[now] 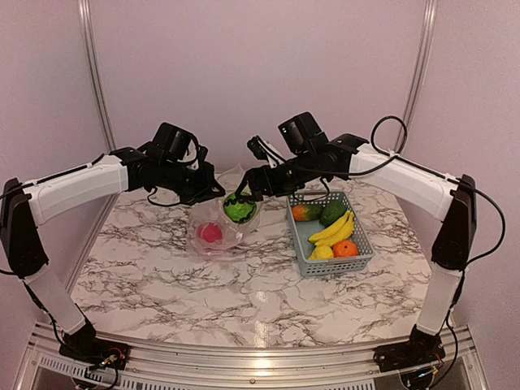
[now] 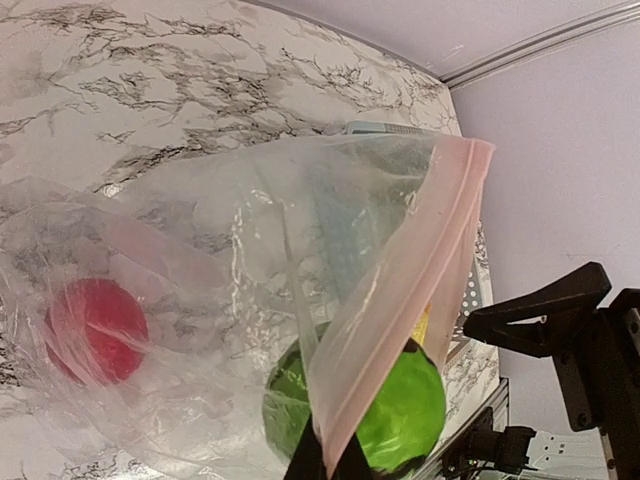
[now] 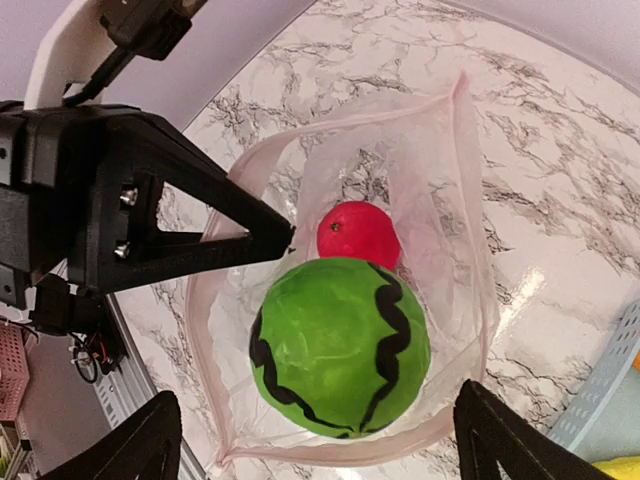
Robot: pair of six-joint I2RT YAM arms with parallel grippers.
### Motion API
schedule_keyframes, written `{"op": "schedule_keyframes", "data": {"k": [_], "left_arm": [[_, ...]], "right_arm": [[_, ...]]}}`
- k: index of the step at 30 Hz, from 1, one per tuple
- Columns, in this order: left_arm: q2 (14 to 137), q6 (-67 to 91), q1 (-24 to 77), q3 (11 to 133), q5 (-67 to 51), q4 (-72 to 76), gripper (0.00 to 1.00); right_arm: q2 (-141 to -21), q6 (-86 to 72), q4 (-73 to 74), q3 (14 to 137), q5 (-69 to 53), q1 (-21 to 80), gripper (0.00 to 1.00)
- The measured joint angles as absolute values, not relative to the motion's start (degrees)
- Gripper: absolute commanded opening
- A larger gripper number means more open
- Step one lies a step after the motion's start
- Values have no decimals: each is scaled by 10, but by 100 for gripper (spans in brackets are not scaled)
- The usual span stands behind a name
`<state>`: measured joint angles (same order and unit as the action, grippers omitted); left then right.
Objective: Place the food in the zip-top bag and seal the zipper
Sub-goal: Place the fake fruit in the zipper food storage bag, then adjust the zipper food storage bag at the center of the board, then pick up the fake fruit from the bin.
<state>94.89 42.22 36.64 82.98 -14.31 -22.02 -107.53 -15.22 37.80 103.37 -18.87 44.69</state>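
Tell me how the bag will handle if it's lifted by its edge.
Likely floppy: the bag is thin, crinkled film, sagging from its pinched edge. It will probably slump under the melon and apple, which look round and apt to roll inside. The glossy film may slip.

melon (image 3: 340, 345): bright green, black wavy stripes. apple (image 3: 358, 233): red. zip-top bag (image 2: 200, 230): clear, zipper (image 2: 400, 300) pinkish. bananas (image 1: 335, 230): yellow. basket (image 1: 302, 253): grey-blue. worktop (image 1: 162, 276): white marble, grey veins.
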Motion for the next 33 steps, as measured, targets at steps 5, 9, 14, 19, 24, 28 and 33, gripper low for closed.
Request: {"op": "schedule_keyframes", "data": {"k": [5,9,14,19,24,28,33], "left_arm": [[937,406,344,814,-139,-229,0],[922,370,311,843,-119,-313,0],[914,292,254,1005,-39,-460,0],[901,280,263,1026,-99,-467,0],[984,280,324,1013,-128,-469,0],[1000,282,335,1000,-138,-474,0],[987,289,332,981,-150,-459,0]], "right_arm": [[-1028,-181,362,1028,-225,420,90],[-981,-198,346,1008,-229,381,89],[-944,-201,346,980,-210,347,89],[-925,-200,359,937,-190,323,88],[-926,-200,376,934,-163,291,86],[-925,-199,379,910,-142,279,84],[-922,-209,381,847,-123,270,79]]}}
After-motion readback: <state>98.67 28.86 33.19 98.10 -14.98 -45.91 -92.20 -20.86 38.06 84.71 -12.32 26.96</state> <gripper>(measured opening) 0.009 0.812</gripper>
